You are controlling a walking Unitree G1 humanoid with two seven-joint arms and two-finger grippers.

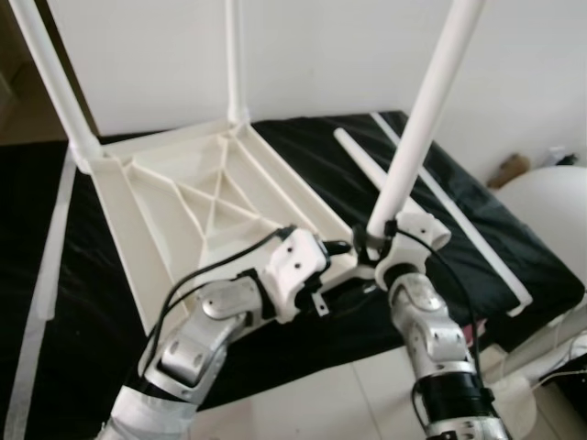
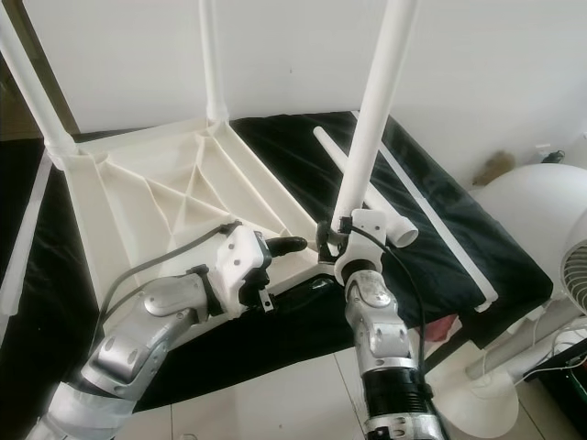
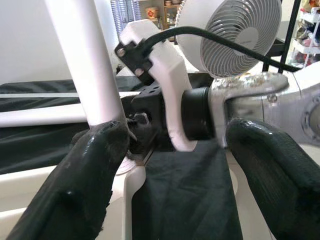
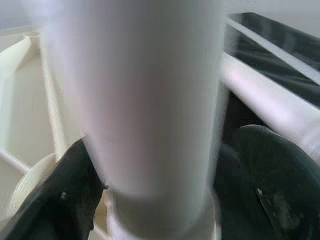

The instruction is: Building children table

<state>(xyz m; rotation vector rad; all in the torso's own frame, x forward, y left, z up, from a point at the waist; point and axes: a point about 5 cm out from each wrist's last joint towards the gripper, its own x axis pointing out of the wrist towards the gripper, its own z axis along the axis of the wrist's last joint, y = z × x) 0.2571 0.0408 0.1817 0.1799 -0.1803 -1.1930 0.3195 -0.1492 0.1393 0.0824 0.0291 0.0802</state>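
At the near right corner of the upturned white plastic children's table top (image 1: 197,197), the long white tubular leg (image 1: 422,124) stood with its foot in the corner socket, its long axis rising steeply and leaning a little to my right. My right gripper (image 2: 332,244) had it low down, just above the socket, one black finger on each side of the tube, so I judged it pinched between them. My left gripper (image 2: 292,244) was just beside it, reaching across from the left with its fingers (image 3: 85,175) spread, one pad close against the base of the leg, gripping nothing. Two more white legs (image 1: 55,87) already stood upright at the far corners. A fourth white leg (image 1: 365,168) lay loose on the black cloth (image 1: 477,229) beyond, well to my right, nearer my right arm.
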